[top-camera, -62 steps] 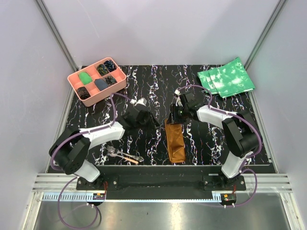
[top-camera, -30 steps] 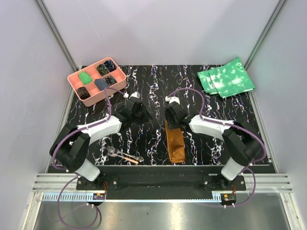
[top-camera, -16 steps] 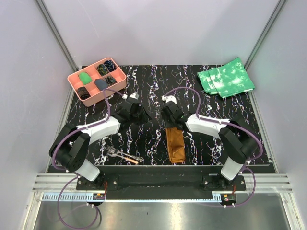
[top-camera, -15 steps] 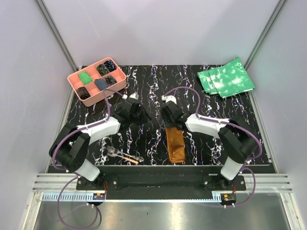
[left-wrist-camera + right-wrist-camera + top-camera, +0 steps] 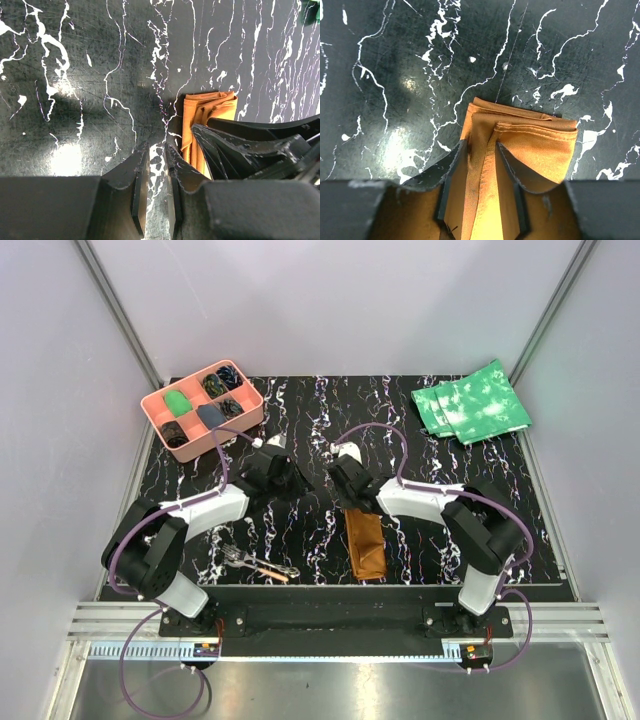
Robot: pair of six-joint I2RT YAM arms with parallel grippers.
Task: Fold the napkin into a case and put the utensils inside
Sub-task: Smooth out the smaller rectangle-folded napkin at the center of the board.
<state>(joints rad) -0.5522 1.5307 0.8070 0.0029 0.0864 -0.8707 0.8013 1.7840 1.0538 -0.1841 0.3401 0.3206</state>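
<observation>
- Looking down the right wrist, we see the right gripper with its fingers partly apart, straddling a raised fold at the far end of the rust-brown case.
- The left gripper shows only a narrow slit between its fingers. It holds nothing and sits low just beside that same end.
- We find the case lying lengthwise on the black marbled table, with the fork and slim silver piece outside it, near the left base.
- A pink tray sits far left and green cloths far right, with pale walls around.
</observation>
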